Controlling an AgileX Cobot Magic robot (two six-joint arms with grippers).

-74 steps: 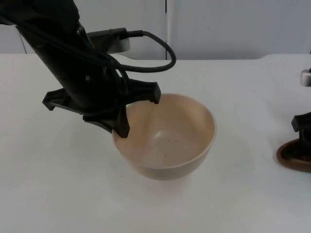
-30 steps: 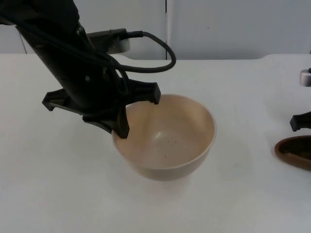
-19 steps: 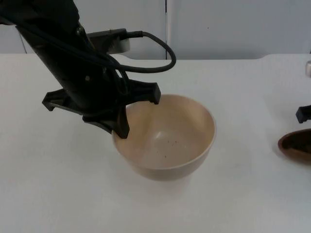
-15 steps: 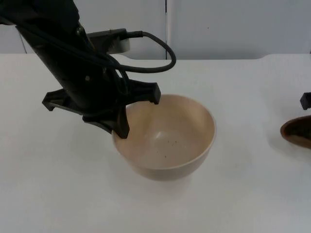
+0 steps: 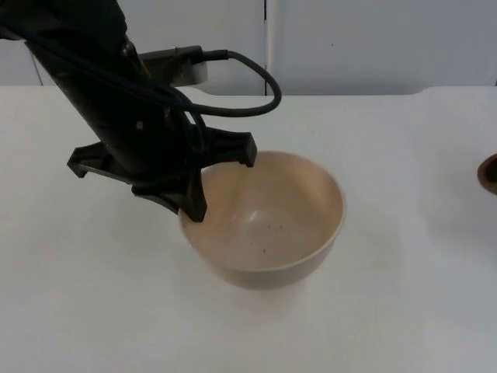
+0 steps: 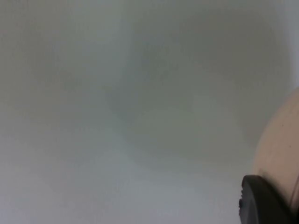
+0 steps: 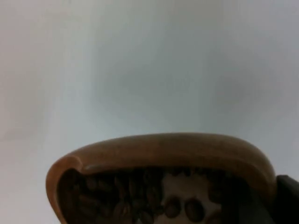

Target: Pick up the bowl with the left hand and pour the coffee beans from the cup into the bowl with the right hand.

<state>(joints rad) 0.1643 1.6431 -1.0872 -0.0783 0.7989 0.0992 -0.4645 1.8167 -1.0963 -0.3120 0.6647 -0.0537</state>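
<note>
A cream bowl [image 5: 268, 221] sits mid-table with only a few dark specks inside. My left gripper [image 5: 194, 208] is shut on its near-left rim; in the left wrist view a black fingertip [image 6: 264, 200] presses on the bowl's outer wall [image 6: 280, 149]. I cannot tell whether the bowl is off the table. The brown cup [image 5: 489, 172] peeks in at the far right edge of the top view. The right wrist view shows this cup [image 7: 159, 149] up close, full of coffee beans [image 7: 140, 196], with my right gripper [image 7: 275, 200] shut on its rim.
The white table [image 5: 388, 311] ends at the grey partition wall [image 5: 349, 39]. The pale block near the wall is part of the left arm. Bare table lies between the bowl and the cup.
The cup in my right gripper has gone from the table at the right up and further right, nearly out of the top view. The left arm and the bowl have not moved.
</note>
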